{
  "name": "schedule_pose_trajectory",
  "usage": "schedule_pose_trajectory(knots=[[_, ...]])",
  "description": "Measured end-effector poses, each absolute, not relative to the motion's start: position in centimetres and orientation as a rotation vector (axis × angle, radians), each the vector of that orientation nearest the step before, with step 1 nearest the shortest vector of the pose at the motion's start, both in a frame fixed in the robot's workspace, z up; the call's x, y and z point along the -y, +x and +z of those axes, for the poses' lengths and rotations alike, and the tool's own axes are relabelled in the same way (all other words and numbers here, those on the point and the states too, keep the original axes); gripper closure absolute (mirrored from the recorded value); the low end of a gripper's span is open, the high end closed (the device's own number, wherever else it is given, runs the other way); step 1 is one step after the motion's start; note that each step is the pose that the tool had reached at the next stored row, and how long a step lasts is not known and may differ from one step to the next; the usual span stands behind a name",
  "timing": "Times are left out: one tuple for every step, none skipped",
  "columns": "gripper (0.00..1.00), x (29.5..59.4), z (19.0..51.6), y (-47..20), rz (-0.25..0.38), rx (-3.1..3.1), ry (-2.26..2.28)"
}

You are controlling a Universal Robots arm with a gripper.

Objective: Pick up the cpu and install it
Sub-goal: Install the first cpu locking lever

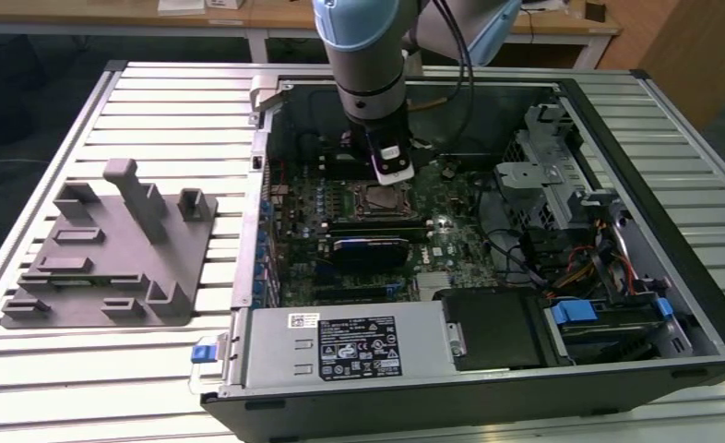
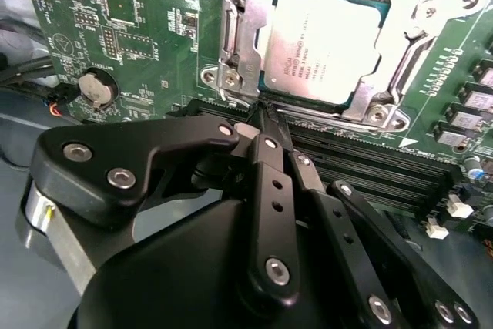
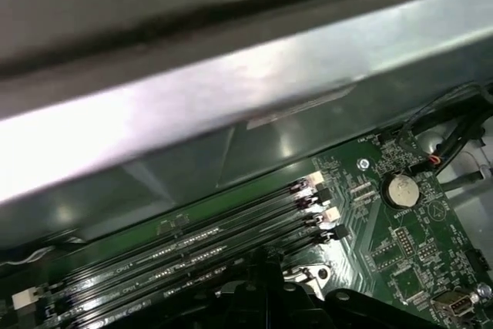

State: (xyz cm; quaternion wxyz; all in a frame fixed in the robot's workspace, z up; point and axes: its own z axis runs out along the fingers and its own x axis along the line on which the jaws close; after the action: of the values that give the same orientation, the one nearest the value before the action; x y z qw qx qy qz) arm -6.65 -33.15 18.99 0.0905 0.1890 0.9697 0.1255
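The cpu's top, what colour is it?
Silvery grey. The cpu shows best in the second wrist view.

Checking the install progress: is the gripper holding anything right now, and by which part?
Nothing is held. The gripper has its fingers closed together with nothing between them, just beside the cpu, which sits in the socket.

The cpu [image 2: 322,48] is a small flat square chip with a pale silvery-grey metal top plate and a thin darker rim, faint print running across its face. In the second wrist view it lies flat and level inside the motherboard socket [image 2: 231,44], seated within the socket's metal frame, its edges parallel to the frame's sides. In the exterior view the cpu [image 1: 383,197] appears as a small grey square in the socket, near the middle of the green motherboard [image 1: 461,235] inside the open computer case [image 1: 658,277].
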Motion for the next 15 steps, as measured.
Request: schedule_pose_trajectory(knots=[[0.89,33.2,19.0,-6.6,0.374,-2.883,0.562],[0.89,33.2,19.0,-6.5,0.375,-2.883,0.562],[0.89,33.2,19.0,-6.4,0.378,-2.883,0.562],[0.89,33.3,19.0,-6.4,0.384,-2.882,0.563],[0.89,33.3,19.0,-6.4,0.39,-2.882,0.564],[0.89,33.4,19.0,-6.4,0.393,-2.882,0.564],[0.89,33.4,19.0,-6.3,0.396,-2.882,0.564],[0.89,33.4,19.0,-6.4,0.396,-2.882,0.564],[0.89,33.4,19.0,-6.4,0.396,-2.882,0.565],[0.89,33.4,19.0,-6.4,0.396,-2.882,0.565],[0.89,33.4,19.1,-6.4,0.396,-2.882,0.564],[0.89,33.4,19.3,-6.4,0.396,-2.882,0.564],[0.89,33.4,19.6,-6.4,0.396,-2.882,0.564],[0.89,33.4,19.8,-6.4,0.396,-2.882,0.564],[0.89,33.4,20.0,-6.4,0.396,-2.882,0.564]])
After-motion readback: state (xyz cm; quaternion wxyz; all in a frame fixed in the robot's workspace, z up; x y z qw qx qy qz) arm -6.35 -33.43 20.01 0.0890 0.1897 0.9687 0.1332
